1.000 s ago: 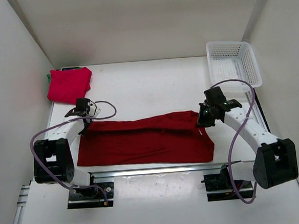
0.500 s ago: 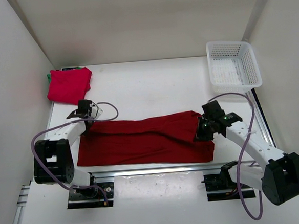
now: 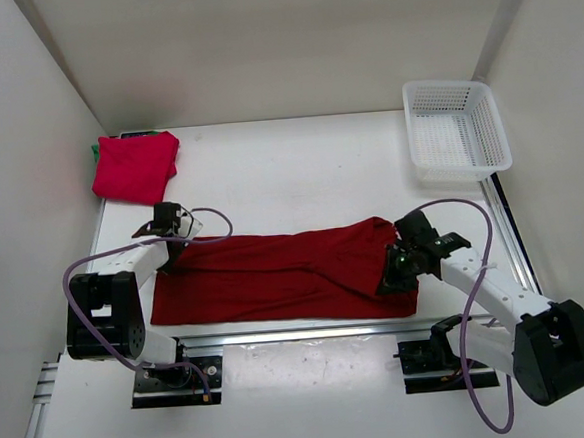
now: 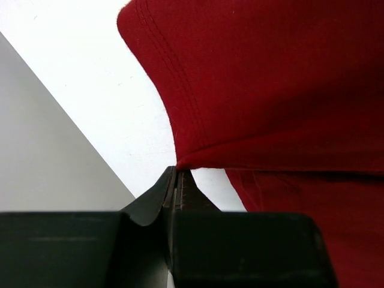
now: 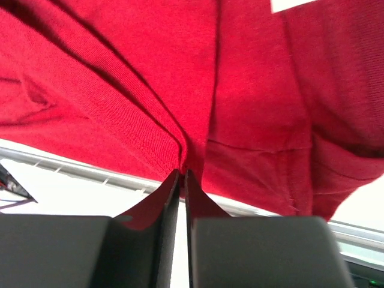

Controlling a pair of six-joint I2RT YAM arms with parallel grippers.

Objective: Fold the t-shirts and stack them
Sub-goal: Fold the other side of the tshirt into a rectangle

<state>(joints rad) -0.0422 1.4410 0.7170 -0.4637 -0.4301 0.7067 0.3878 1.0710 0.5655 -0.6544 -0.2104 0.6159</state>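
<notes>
A red t-shirt (image 3: 276, 275) lies lengthwise across the near part of the table (image 3: 299, 168), folded into a long band. My left gripper (image 3: 171, 246) is shut on its upper left corner; in the left wrist view the fingertips (image 4: 176, 174) pinch the hem of the shirt (image 4: 270, 90). My right gripper (image 3: 390, 282) is at the shirt's right end, its jaws (image 5: 182, 174) nearly closed with a ridge of red cloth (image 5: 120, 90) caught between the tips. A second red t-shirt (image 3: 134, 166) lies folded at the back left, with a sliver of green t-shirt (image 3: 96, 149) showing under it.
A white mesh basket (image 3: 456, 127) stands at the back right corner. The metal rail (image 3: 300, 334) of the table's near edge runs just below the shirt. White walls close in the left, right and back sides.
My right gripper has moved toward the near edge, drawing the shirt's upper right corner down over its right end. The left gripper has barely shifted.
</notes>
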